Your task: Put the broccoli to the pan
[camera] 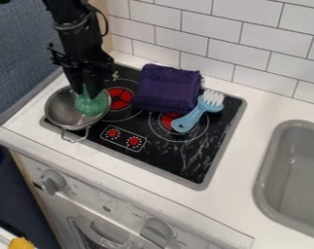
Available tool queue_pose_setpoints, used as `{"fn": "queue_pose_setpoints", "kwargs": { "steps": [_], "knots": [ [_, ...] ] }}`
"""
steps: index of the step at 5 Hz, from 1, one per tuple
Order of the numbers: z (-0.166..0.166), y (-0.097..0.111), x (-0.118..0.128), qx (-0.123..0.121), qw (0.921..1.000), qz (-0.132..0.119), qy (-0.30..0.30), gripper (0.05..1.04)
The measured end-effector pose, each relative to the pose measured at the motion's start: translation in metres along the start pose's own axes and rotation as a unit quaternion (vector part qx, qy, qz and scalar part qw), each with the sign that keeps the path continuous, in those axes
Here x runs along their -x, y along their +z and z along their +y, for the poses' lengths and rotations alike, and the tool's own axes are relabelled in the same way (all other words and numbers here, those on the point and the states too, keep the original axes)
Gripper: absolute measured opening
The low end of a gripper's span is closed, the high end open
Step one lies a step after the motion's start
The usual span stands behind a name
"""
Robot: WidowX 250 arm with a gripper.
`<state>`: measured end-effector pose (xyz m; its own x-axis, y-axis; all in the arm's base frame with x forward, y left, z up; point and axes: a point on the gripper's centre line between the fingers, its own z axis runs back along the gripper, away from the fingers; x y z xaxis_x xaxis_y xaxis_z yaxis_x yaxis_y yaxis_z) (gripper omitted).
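Observation:
The black gripper (87, 91) hangs down from the upper left over the metal pan, shut on the broccoli's stem. The green broccoli (92, 105) has its round head downward, inside the pan's rim and toward its right side. Whether the head touches the pan's bottom I cannot tell. The silver pan (60, 111) stands at the left edge of the black stove, its wire handle toward the front. The gripper hides part of the pan's back rim.
A folded purple cloth (167, 88) lies on the back of the stove (191, 160), right of the pan. Beside it, a light-blue brush (193, 117) with white bristles rests over a burner. A grey sink (295, 170) is at the right; a tiled wall (204, 31) stands behind.

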<state>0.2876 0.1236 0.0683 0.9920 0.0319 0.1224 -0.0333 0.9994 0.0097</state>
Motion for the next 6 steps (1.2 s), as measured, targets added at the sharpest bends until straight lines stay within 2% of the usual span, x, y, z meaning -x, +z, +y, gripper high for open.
{"fn": "queue_pose_setpoints", "kwargs": {
  "steps": [2,3,5,6],
  "knots": [
    [0.016,-0.015,0.004,-0.004,0.9998,0.017,0.013,0.317],
    [0.016,-0.018,0.003,-0.005,0.9998,0.018,0.012,0.381],
    [0.010,-0.019,0.003,-0.004,0.9997,0.024,0.004,0.961],
    [-0.002,0.003,0.000,-0.004,0.9997,0.016,-0.016,1.006]
  ]
}}
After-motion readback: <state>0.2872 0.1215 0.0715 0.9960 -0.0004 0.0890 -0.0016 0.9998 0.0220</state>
